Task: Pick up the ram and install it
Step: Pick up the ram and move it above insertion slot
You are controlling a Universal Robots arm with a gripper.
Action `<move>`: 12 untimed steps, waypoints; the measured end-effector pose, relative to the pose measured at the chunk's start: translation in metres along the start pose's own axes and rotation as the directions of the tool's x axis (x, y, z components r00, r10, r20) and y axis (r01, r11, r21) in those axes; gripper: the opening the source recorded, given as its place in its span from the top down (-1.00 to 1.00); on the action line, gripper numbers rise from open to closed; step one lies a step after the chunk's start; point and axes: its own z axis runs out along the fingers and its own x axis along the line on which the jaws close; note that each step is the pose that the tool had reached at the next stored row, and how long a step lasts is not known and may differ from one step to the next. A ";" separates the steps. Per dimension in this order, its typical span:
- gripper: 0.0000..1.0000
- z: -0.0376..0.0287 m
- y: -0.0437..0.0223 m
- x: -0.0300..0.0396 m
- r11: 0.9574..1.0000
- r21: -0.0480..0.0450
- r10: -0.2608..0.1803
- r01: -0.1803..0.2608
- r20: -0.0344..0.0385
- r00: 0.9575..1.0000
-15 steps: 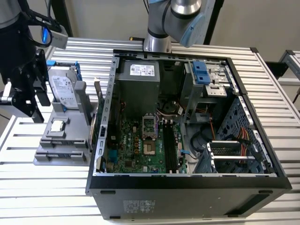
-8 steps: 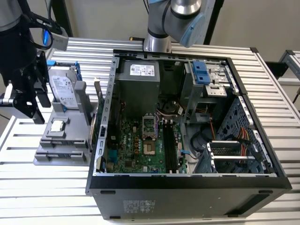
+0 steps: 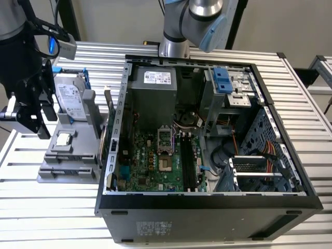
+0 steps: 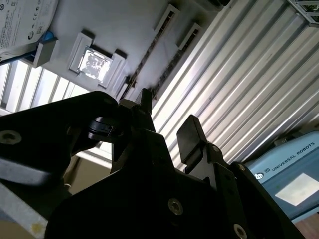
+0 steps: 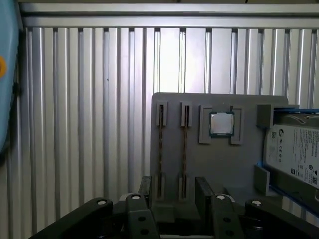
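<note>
Here I am, my gripper point(image 5: 174, 184) hanging over the grey fixture point(image 5: 224, 169), high above it and not down among the parts. This is the approach for the pick-up. Nothing has been lifted and the install has not begun.

My jaws stand wide apart with nothing between them, and the dark fingers point(image 5: 204, 191) frame the slotted end of the fixture.

There's the ram point(image 5: 184, 149), standing on its long edge in a narrow slot. A twin stick point(image 5: 160, 149) sits in the slot just beside it. Both are at the end of the fixture away from the hard drive point(image 5: 294, 149), past the processor point(image 5: 221, 123). I can't tell which of the two I'm lined up on, because my centre falls about between them.

In the exterior view the fixture sits on the slatted table point(image 3: 52, 218) toward that view's left edge, just beside the open computer case point(image 3: 207, 207).

From here the ram is a thin line, brownish with small bright flecks along it. Its flat faces are turned away, so I see no chips and no label.

As I judge it, the grab needs me centred on one stick alone and square across its thin body. It also needs a straight descent, so that neither finger clips the neighbour or the slot walls.
</note>
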 end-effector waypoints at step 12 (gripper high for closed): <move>-1.00 0.0070 -0.0001 -0.0002 1.000 0.000 0.006 -0.006 -0.002 1.000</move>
